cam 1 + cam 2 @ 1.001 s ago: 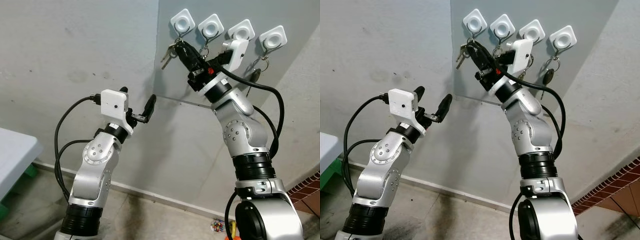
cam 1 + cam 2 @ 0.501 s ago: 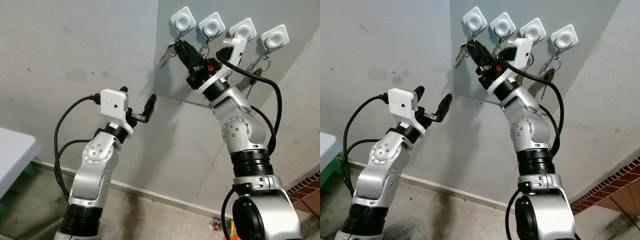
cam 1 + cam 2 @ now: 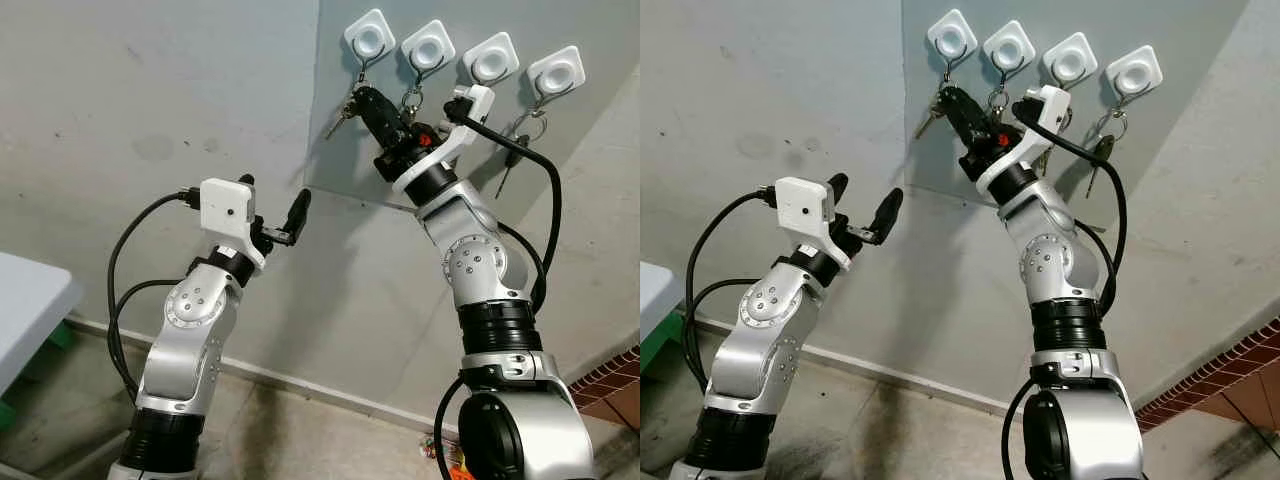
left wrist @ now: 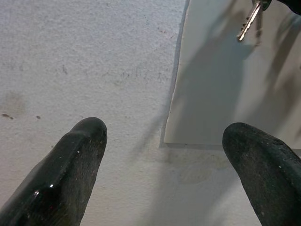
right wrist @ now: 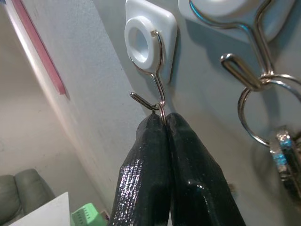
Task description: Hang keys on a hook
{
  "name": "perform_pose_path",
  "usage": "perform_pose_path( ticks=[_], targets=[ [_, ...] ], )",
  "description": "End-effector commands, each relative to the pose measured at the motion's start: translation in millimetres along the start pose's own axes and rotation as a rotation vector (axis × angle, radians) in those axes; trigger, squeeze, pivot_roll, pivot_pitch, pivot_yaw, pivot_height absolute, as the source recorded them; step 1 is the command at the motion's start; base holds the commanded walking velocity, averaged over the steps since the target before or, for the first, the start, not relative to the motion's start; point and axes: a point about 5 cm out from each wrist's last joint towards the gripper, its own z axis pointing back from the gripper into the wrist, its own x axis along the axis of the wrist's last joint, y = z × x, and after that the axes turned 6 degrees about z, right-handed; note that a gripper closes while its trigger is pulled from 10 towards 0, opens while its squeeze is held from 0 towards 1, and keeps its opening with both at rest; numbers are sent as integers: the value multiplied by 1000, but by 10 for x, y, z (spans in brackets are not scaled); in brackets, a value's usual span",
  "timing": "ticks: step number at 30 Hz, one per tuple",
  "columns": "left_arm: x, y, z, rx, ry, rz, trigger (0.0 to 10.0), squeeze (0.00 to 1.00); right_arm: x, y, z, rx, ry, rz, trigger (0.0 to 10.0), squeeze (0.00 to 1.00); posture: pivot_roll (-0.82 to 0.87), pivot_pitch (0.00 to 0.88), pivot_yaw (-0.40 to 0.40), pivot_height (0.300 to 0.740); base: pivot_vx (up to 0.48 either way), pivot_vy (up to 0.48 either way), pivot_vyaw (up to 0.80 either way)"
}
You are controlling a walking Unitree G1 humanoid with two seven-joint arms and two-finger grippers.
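— Where is the right tool (image 5: pixel 162 123) relative to the row of wall hooks?

— Raised to the leftmost hook (image 5: pixel 149 57) of the four. Its two black fingers (image 5: pixel 141 174) are pressed together, pinching a thin key ring right at the wire of that hook.

— And the keys (image 3: pixel 340 108)?

— They dangle just below and to the left of that same hook, beside the fingers, against the pale panel (image 3: pixel 470 220) that carries the hooks. Whether the ring sits fully on the wire, I cannot tell.

— The other hooks?

— The second hook (image 3: pixel 428 47) holds its own ring; another key (image 3: pixel 507 163) hangs by the two further right.

— The left tool (image 3: pixel 275 205)?

— Lower than the hooks, off to their left, fingers spread, facing the wall.
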Motion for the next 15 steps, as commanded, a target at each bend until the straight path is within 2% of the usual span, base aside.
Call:
perform_pose_path(
  ticks=[1,2,3,6,11,15],
  targets=[
    [57,-35,-11,-8,-19,-2,10000,0,-33,-35,31,-16,4,-34,10000,682,31,78,-58,740,0,0,0],
    [57,-35,-11,-7,-19,-2,10000,0,-38,-35,34,-18,4,-34,10000,682,31,78,-58,740,0,0,0],
    [58,-36,-13,-7,-19,-2,10000,0,-43,-35,38,-17,3,-38,10000,1000,32,77,-58,740,0,0,0],
    [57,-35,-13,-4,-19,-3,10000,0,-64,-29,58,-15,1,-42,10000,1000,31,76,-58,740,0,0,0],
    [36,-22,-6,16,-18,-9,10000,0,-179,-73,160,-31,24,17,10000,1000,33,73,-59,740,0,0,0],
    [-1,3,2,40,-15,-9,10000,0,-267,-121,252,-52,51,24,10000,1000,34,67,-60,740,0,0,0]
  ],
)
